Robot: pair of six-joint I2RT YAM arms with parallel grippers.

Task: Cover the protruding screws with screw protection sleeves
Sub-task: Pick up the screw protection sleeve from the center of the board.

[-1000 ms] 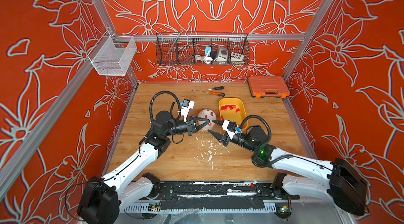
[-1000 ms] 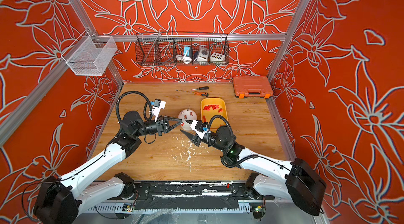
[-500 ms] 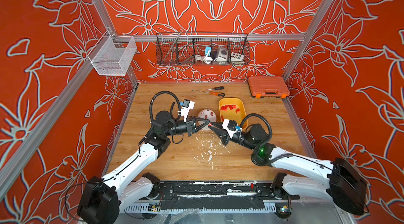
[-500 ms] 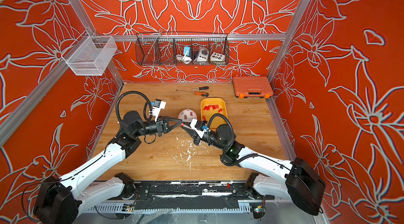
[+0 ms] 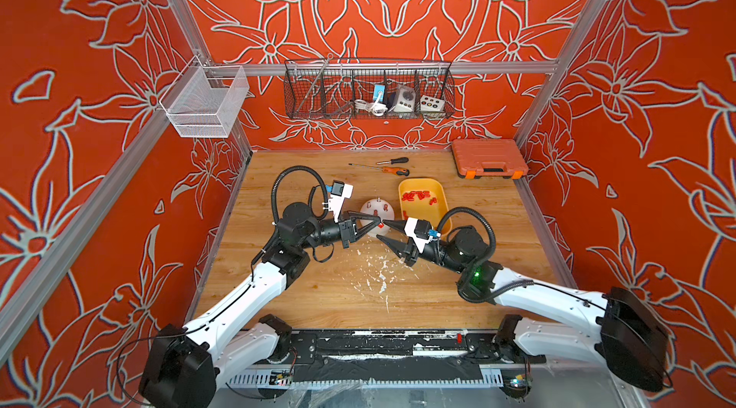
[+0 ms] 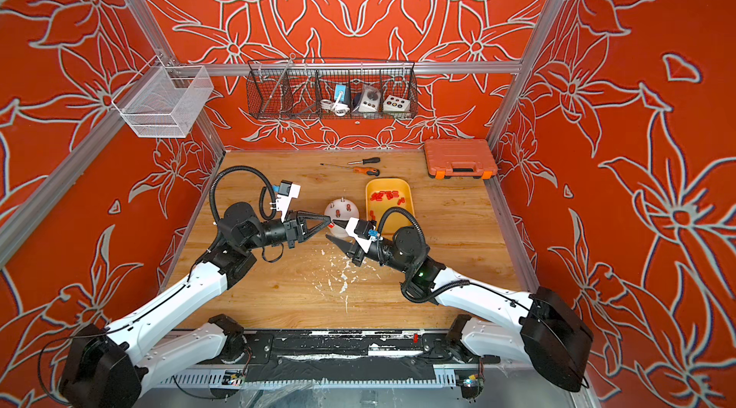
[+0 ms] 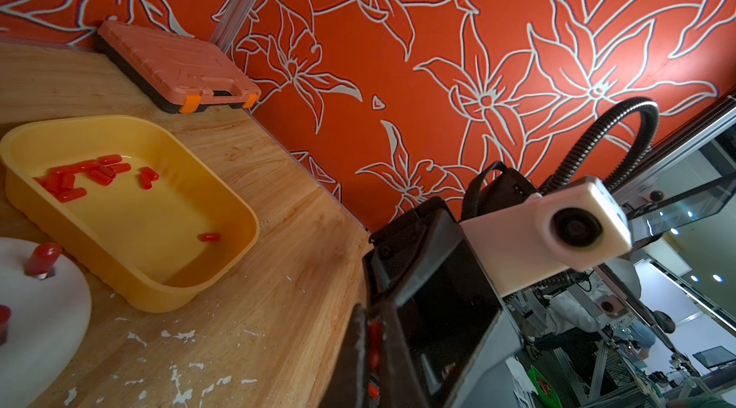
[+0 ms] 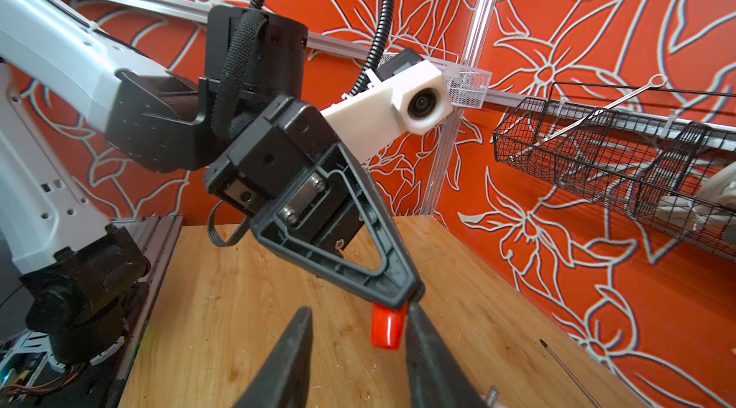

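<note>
While the left end effector (image 8: pixel 402 298) is pressed together on a single red sleeve (image 8: pixel 385 326), pinching it by one end so that the rest sticks out past the tip, the right end effector (image 8: pixel 358 308) meets it nose to nose with its jaws spread. In the right wrist view the sleeve hangs in the gap between those two black fingers (image 8: pixel 428 362), just beside the inner face of one and well clear of the other; whether it touches that finger I cannot tell. In both top views the two tips come together above the near edge of a white dome (image 5: pixel 372 208) that stands on the wooden bench (image 5: pixel 358 294).

The screws (image 6: pixel 342 199) stick up from the top of the dome. The left wrist view shows one of them wearing a red cap (image 7: pixel 44 256), and a second red cap sits at the very edge of that picture; from above, the pins are too small to count with any certainty.

Just beside the dome, on the side of the right arm, sits a yellow tray (image 5: pixel 420 181). The loose sleeves (image 7: pixel 79 179) lie bunched at its far end, and one lone sleeve (image 7: pixel 209 236) rests apart near the closer wall.

Two screwdrivers (image 5: pixel 392 170) lie further back on the bench, and an orange case (image 5: pixel 488 157) sits shut in the far corner.
</note>
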